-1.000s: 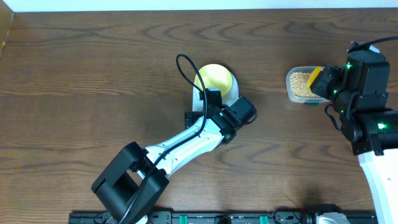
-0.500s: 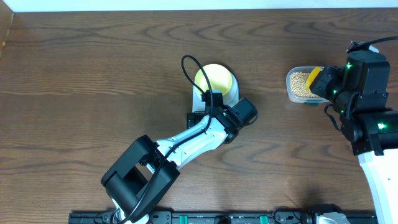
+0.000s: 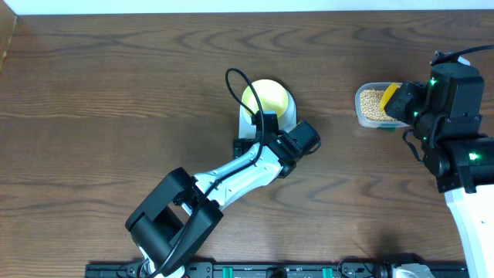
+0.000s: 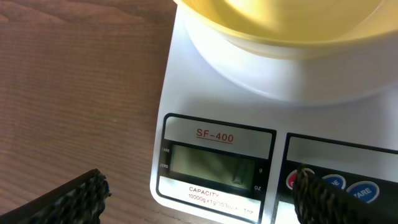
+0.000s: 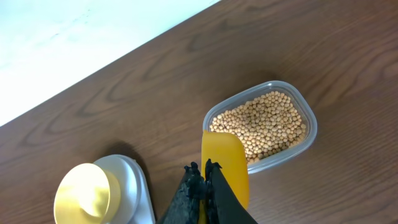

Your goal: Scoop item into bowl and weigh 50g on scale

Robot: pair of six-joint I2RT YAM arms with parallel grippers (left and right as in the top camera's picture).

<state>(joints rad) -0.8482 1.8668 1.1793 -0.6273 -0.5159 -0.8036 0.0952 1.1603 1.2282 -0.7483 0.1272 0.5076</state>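
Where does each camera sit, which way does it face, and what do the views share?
Overhead: above the table, looking straight down; left arm and right arm show.
Left wrist: low, close to the scale, facing its display and the bowl on it; the left gripper, open, shows.
Right wrist: high, looking down on the tub of beans; the right gripper, shut on the yellow scoop, shows.
Shared: bowl and scale appear in all three.
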